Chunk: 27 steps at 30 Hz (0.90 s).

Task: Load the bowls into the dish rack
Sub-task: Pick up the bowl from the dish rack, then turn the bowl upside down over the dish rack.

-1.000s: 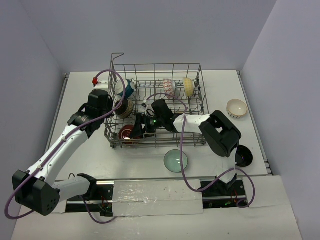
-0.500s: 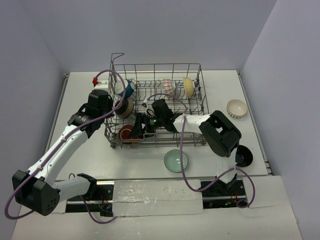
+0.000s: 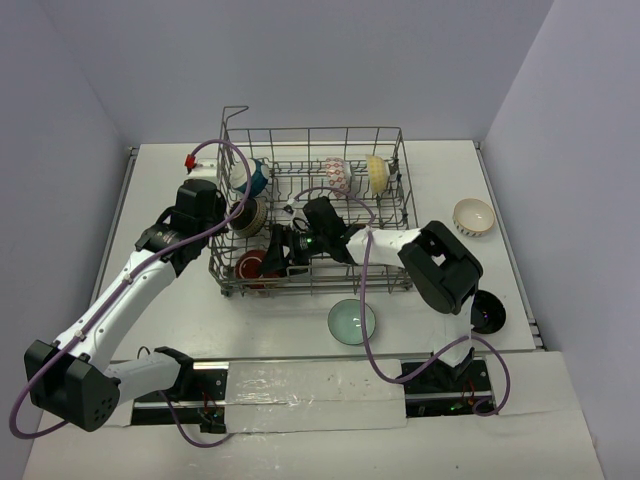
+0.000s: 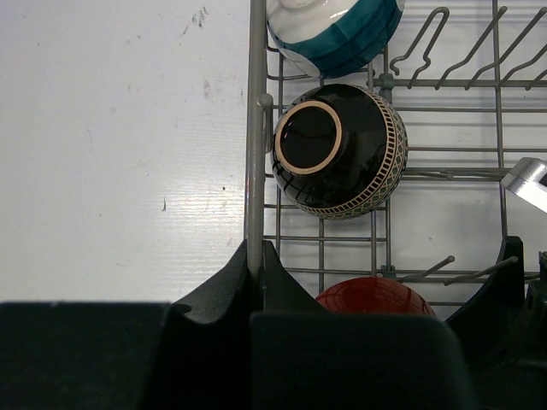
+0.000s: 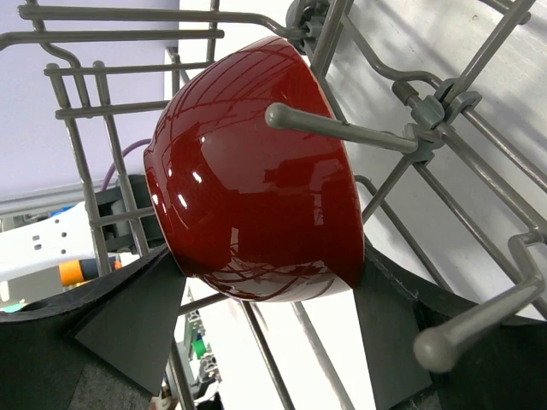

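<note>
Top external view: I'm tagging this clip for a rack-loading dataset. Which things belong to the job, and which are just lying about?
Job: dish rack; inside it red bowl, black bowl, blue bowl, red-patterned bowl, cream bowl; on the table green bowl, white bowl, dark bowl.
Lying about: purple cables, white tape strip.

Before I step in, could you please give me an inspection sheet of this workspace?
Surface: white table, lightly scuffed.
Job's things: grey wire dish rack holds a glossy red ceramic bowl, black patterned-band bowl, blue-and-white bowl, red-patterned bowl, cream bowl; pale green bowl, tan-rimmed white bowl, plain dark bowl sit outside on the table.
Clutter: nothing seen.
End effectors: left end effector shut on the rack's side wire; right end effector grips the red bowl.
Cables: purple cables loop off both arms.
Surroundings: plain grey walls.
</note>
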### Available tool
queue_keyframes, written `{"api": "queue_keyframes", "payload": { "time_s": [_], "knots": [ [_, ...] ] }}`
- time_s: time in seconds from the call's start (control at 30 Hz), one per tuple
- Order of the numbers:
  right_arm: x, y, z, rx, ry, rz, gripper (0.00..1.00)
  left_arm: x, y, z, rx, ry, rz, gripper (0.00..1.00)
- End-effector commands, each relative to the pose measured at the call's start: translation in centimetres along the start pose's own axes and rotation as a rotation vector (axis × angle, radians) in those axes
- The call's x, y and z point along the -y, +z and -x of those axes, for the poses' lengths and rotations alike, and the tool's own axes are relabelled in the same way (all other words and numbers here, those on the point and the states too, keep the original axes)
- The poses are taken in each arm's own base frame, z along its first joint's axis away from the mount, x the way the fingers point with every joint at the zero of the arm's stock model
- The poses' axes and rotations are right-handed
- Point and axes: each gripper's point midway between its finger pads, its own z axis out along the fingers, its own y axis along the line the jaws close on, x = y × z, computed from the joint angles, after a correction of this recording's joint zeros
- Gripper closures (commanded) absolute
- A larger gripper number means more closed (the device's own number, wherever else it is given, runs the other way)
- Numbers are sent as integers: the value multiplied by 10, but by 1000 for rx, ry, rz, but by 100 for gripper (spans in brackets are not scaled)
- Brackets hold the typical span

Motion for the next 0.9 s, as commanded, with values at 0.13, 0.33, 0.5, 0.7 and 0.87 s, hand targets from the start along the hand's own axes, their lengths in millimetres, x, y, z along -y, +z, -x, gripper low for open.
{"api": "queue_keyframes", "payload": {
  "time_s": [0.13,0.33,0.5,0.7,0.87],
  "knots": [
    [-83,-19,33,59,-135,190,100,21,-1,-22,-86,53,-97,100],
    [-99,-23,45,76,-147,211,100,21,-1,-22,-85,53,-96,100],
    [-105,-26,57,113,-139,169,100,22,-1,-23,-88,53,-102,100],
    [-115,-33,75,183,-136,107,100,22,-2,-22,-84,52,-104,100],
    [-121,-37,82,205,-123,84,100,23,-3,-21,-82,50,-109,100]
  ]
}}
